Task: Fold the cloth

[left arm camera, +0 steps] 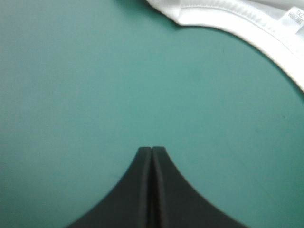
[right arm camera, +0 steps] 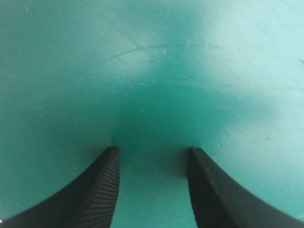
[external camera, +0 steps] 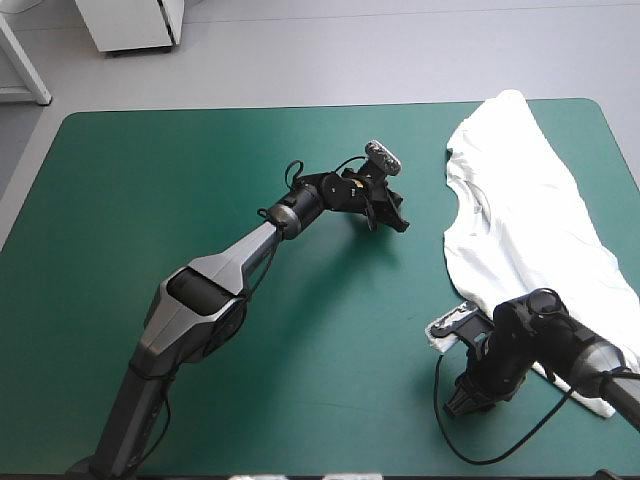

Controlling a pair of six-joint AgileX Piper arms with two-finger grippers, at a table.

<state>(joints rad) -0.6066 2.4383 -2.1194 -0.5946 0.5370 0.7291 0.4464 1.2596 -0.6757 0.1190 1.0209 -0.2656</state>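
The white T-shirt [external camera: 525, 215] lies loosely spread along the table's right side, its collar [external camera: 455, 180] turned toward the middle. My left gripper [external camera: 398, 222] is shut with nothing in it and hangs over bare cover a short way left of the collar. In the left wrist view its gripper [left arm camera: 151, 150] forms one pointed arch, and the collar's hem [left arm camera: 223, 14] with a small label [left arm camera: 294, 19] lies ahead of it. My right gripper [external camera: 465, 402] sits low near the front edge, left of the shirt's lower end. That gripper [right arm camera: 153, 153] is open, with only teal-green cover between its fingers.
The teal-green cover [external camera: 150, 200] stretches wide to the left of both arms. The shirt's lower end [external camera: 600, 400] reaches close to the table's right front corner. The table's front edge [external camera: 330, 470] runs just below my right gripper.
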